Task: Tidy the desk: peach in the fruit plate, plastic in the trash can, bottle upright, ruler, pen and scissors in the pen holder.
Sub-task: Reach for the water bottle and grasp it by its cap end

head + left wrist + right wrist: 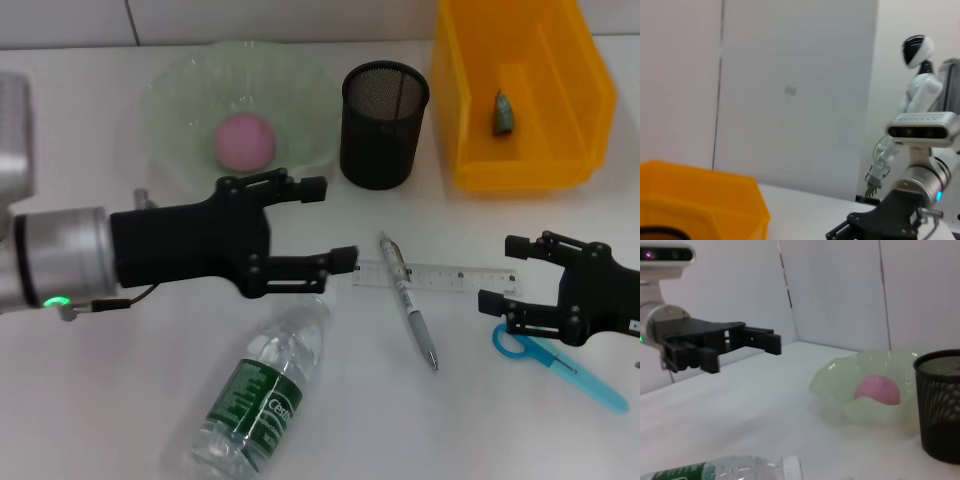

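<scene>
Now the left pincer [322,224] is hovering released above the lying bottle [258,394]; light, slippery plastic, probably best gripped mid-body near the label.

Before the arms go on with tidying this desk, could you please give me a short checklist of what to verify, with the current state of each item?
1. Peach in the fruit plate: ok.
2. Plastic scrap in the yellow bin: ok.
3. Bottle upright: not ok, it lies on its side on the table.
4. Ruler, pen and scissors in the pen holder: not ok, all three lie on the table.
5. Left gripper free: ok, jaws open, holding nothing, above the bottle's cap end.
6. Right gripper free: ok, jaws open, holding nothing, by the scissors handles.
</scene>
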You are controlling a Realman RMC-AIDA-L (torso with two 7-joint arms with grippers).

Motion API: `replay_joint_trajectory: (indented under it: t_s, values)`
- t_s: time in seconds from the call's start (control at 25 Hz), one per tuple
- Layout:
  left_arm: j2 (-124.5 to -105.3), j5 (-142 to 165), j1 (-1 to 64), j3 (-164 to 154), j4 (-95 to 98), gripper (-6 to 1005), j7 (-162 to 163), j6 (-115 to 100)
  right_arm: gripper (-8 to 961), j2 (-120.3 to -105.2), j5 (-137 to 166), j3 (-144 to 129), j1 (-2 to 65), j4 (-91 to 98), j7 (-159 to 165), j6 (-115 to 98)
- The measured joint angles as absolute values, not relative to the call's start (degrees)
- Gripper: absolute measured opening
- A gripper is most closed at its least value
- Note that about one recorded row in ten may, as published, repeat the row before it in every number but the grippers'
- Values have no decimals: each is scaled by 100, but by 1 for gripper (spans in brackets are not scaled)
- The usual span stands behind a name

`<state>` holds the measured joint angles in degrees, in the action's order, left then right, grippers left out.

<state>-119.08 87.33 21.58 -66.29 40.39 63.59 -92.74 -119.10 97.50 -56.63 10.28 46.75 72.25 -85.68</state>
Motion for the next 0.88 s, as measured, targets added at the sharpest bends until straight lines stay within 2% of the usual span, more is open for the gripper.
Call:
replay_joint_trajectory:
  t_s: [0.12,0.28,0.32,0.36,0.44,0.48,0.64,0.68,0.84,0.88]
  values:
    - [-11875,8717,1429,-8216,6313,857,8689,-7650,842,-11908,9768,-5424,1221,4020,6841,-8559]
    - [-11864,8866,1238,-8536,6792,844,9068,-7313,842,-11905,9790,-5438,1284,3908,6790,-8496]
    - [-11859,9993,871,-9190,8206,840,10661,-6592,842,-11905,9801,-5465,1301,3879,6782,-8467]
    - [-11863,10615,833,-9419,8672,837,11503,-6478,842,-11905,9801,-5465,1301,3879,6782,-8467]
    - [-11863,10615,833,-9419,8672,830,11503,-6478,843,-11905,9804,-5474,1304,3872,6773,-8463]
    - [-11873,11950,888,-9884,9284,827,13101,-6381,843,-11906,9804,-5466,1304,3870,6770,-8464]
    - [-11878,13066,1014,-10374,9552,814,14194,-6348,843,-11908,9804,-5418,1289,3863,6756,-8462]
    - [-11896,14038,1220,-10878,9668,811,15229,-6343,843,-11908,9804,-5406,1281,3861,6752,-8462]
    - [-11902,14286,1350,-11001,9625,797,15559,-6363,843,-11909,9820,-5395,1250,3857,6746,-8464]
    - [-11909,14469,1595,-11100,9341,794,15962,-6408,843,-11909,9828,-5392,1246,3852,6745,-8463]
